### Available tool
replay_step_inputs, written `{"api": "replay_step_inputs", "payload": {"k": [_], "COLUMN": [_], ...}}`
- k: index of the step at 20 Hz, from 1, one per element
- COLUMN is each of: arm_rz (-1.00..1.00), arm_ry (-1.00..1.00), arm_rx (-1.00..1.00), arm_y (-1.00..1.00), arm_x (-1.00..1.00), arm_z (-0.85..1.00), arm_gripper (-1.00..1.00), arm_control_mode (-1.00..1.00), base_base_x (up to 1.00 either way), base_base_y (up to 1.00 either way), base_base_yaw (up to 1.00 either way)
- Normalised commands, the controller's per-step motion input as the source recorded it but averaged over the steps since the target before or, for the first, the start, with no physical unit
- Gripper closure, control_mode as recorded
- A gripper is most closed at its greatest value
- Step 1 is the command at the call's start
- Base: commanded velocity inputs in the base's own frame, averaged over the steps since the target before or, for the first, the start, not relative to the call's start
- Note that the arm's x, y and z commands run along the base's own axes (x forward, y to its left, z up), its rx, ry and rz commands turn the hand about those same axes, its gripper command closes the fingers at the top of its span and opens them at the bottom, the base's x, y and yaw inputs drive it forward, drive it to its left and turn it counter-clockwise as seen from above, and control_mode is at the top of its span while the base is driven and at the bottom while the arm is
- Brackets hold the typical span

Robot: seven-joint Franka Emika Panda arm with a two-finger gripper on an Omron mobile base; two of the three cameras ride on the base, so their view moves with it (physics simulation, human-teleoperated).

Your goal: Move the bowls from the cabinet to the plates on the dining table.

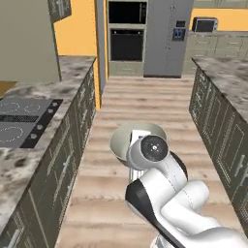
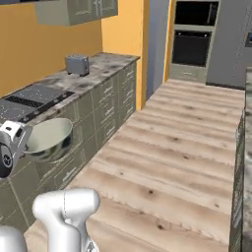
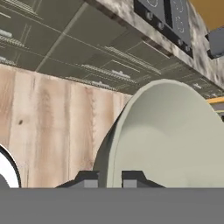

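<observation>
Over the aisle floor (image 1: 145, 101), mid-carry: gripper (image 3: 110, 178) is clamped on the rim of the olive bowl (image 2: 48, 139), held up off the ground in front of the arm (image 1: 164, 189). Hand view has both fingertips (image 3: 133, 177) straddling the rim, the bowl's inside facing the camera. Bowl rides tilted rather than level in both base views.

Step, as I read it: transport leg, bowl out of the cabinet and headed for a plate. Neither the table nor the plates can be picked out, so the base likely needs to drive or turn before any placing. Next move calls for keeping the grip tight, levelling the bowl, then lowering it centred on a plate.

Left of the arm: counter (image 2: 98, 66) with hob (image 1: 22, 121) and drawer fronts (image 3: 65, 48). Farther along, toaster (image 2: 77, 64). Far end: oven stack (image 1: 127, 36), fridge (image 1: 167, 38).

Hard to tell:
- bowl partly behind the wrist in left base view
- second bowl's whereabouts unknown
- how deep the rim sits in the jaws, cut off by the hand view's lower edge
</observation>
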Motion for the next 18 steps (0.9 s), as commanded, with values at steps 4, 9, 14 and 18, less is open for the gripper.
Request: {"api": "replay_step_inputs", "payload": {"k": [4, 9, 14, 18], "arm_rz": [0.0, 0.0, 0.0, 0.0], "arm_ry": [0.0, 0.0, 0.0, 0.0], "arm_rx": [0.0, 0.0, 0.0, 0.0], "arm_y": [0.0, 0.0, 0.0, 0.0], "arm_x": [0.0, 0.0, 0.0, 0.0], "arm_z": [0.0, 0.0, 0.0, 0.0], "arm_gripper": [1.0, 1.0, 1.0, 1.0], "arm_control_mode": [1.0, 1.0, 1.0, 1.0], "base_base_x": [-0.74, -0.61, -0.51, -0.38], "base_base_y": [0.08, 0.0, 0.0, 0.03], "base_base_yaw": [-0.72, -0.69, -0.71, -0.75]}}
